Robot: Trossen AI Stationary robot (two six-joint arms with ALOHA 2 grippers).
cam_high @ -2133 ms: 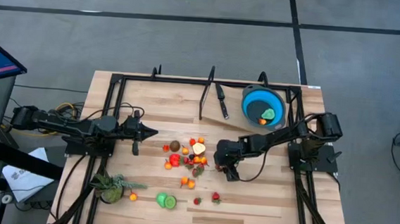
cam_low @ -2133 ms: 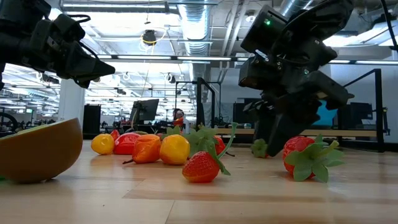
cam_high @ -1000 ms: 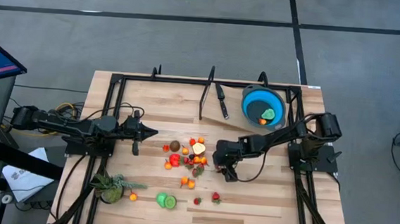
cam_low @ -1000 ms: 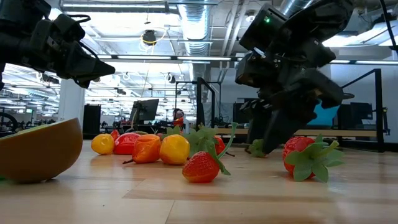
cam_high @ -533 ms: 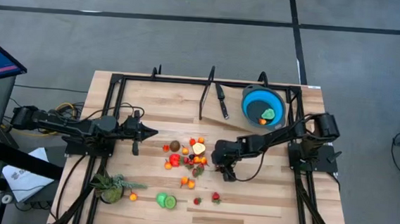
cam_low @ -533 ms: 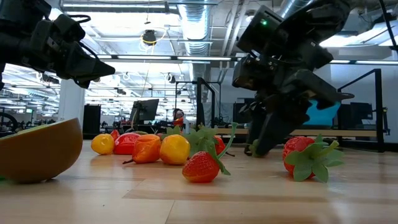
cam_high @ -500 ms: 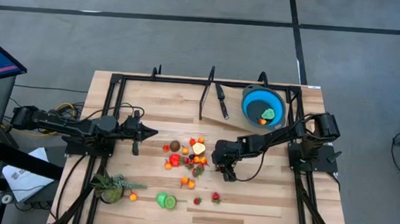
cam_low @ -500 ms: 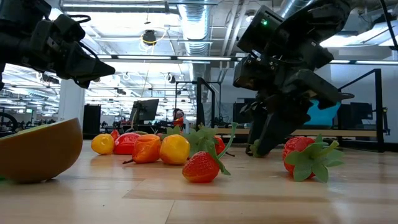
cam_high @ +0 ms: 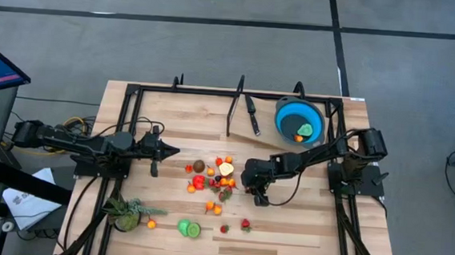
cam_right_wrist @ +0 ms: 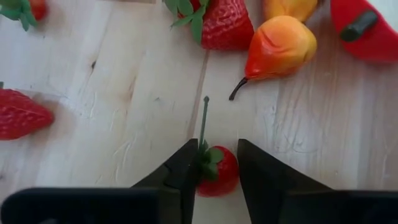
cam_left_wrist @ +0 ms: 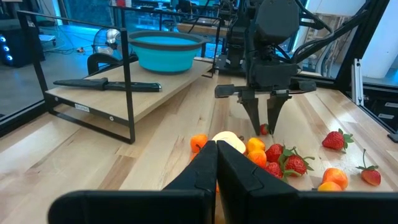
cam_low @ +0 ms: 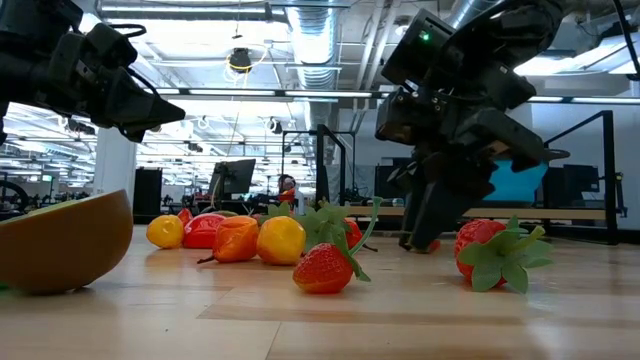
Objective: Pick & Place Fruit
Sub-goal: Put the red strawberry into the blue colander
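Several small toy fruits [cam_high: 212,179] lie in a cluster at the table's middle. At the cluster's right edge, my right gripper [cam_right_wrist: 214,171] slants down to the wood, closing on a small red fruit [cam_right_wrist: 217,176] with a thin green stem [cam_right_wrist: 203,121]. The gripper also shows in the high view [cam_high: 258,197] and the low view [cam_low: 420,240]. The blue bowl [cam_high: 280,115] stands at the far right with a green and an orange piece inside. My left gripper [cam_left_wrist: 216,155] hovers shut above the table's left part, pointing at the cluster. My right gripper is closing on the small red fruit at its round body [cam_right_wrist: 225,177], one finger [cam_right_wrist: 186,168] on each side. The fingers slant down from the table's right. The fruit rests on the wood, its stem lying flat and pointing away from the fingers.
A black-handled knife [cam_high: 252,115] lies on a raised ledge left of the bowl. A spiky green plant [cam_high: 125,213] and a bright green fruit [cam_high: 188,228] sit near the front left. Two strawberries [cam_high: 245,223] lie in front of my right gripper. A black frame [cam_high: 133,97] borders the table.
My right gripper's fingers have drawn together around the small red fruit without the arm travelling. The fruit has turned a little on the wood: the low view showed its green end before and shows its red side now.
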